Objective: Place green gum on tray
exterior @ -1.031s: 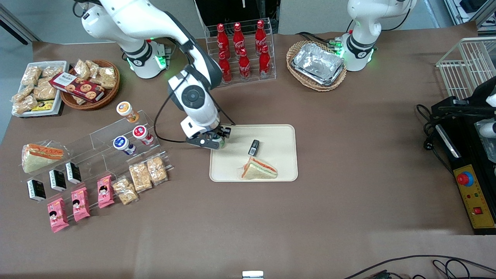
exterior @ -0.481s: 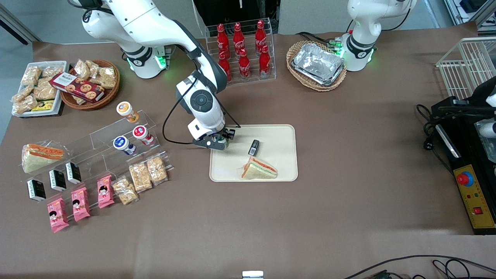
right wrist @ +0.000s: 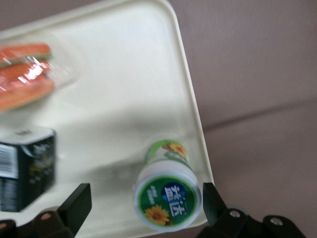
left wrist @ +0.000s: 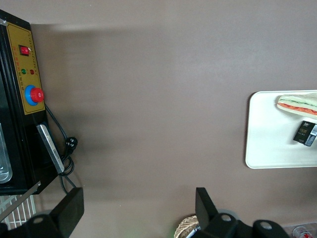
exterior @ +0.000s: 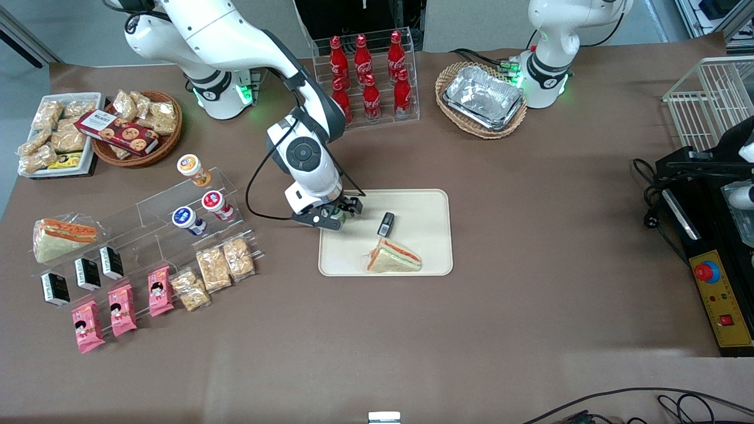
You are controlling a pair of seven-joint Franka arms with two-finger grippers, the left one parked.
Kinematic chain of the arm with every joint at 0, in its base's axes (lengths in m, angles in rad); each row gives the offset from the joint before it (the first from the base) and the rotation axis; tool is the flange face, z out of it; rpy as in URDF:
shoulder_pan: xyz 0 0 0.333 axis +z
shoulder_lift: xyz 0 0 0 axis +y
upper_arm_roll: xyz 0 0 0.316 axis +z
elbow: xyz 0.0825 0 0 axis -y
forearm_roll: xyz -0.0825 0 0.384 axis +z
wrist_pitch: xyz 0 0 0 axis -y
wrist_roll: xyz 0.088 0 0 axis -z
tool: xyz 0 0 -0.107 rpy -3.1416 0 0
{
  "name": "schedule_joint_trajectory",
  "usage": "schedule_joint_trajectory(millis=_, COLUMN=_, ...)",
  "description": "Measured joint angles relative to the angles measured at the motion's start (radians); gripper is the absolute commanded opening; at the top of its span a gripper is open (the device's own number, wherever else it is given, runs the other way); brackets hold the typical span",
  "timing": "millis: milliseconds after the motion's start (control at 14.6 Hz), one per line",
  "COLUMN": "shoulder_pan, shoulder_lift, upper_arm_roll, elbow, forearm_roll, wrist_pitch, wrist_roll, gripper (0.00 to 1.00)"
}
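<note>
The green gum [right wrist: 167,191] is a small green bottle with a green-rimmed white lid. It stands upright on the cream tray [right wrist: 124,89], close to the tray's rim at the working arm's end. My gripper [right wrist: 146,199] is open right above it, fingers wide apart on either side and not gripping it. In the front view the gripper [exterior: 341,213] hovers over the tray [exterior: 412,247] at that corner, and the gum [exterior: 336,220] mostly hides under it. The tray also shows in the left wrist view [left wrist: 267,134].
A wrapped sandwich [exterior: 393,259] and a small black packet [exterior: 386,224] lie on the tray. An acrylic shelf with orange-lidded [exterior: 191,168], blue-lidded [exterior: 185,219] and red-lidded [exterior: 215,203] bottles stands toward the working arm's end. A cola rack [exterior: 366,79] and a wicker basket of foil trays [exterior: 483,97] stand farther from the camera.
The gripper carried the gum a short way inward over the tray's corner, then its fingers spread apart and let the gum go onto the tray.
</note>
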Motion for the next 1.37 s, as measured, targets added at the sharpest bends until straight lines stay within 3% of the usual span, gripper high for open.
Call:
schedule_joint_trajectory(millis=344, shoulder_pan=-0.086, shoulder_lift=-0.150, upper_arm_roll=-0.026, elbow=0.028, forearm_roll=-0.012, wrist_pitch=-0.159, wrist_roll=-0.027, gripper=1.00)
schedule_joint_trajectory(millis=824, shoulder_pan=-0.379, shoulder_lift=-0.378, upper_arm_roll=-0.034, elbow=0.047, forearm_roll=-0.040, wrist_pitch=-0.429, wrist_roll=-0.444, gripper=1.00)
schedule_joint_trajectory(millis=1374, shoulder_pan=-0.591, shoulder_lift=-0.419, upper_arm_roll=-0.035, elbow=0.273, forearm_roll=-0.042, wrist_pitch=-0.783, wrist_roll=-0.717, gripper=1.00)
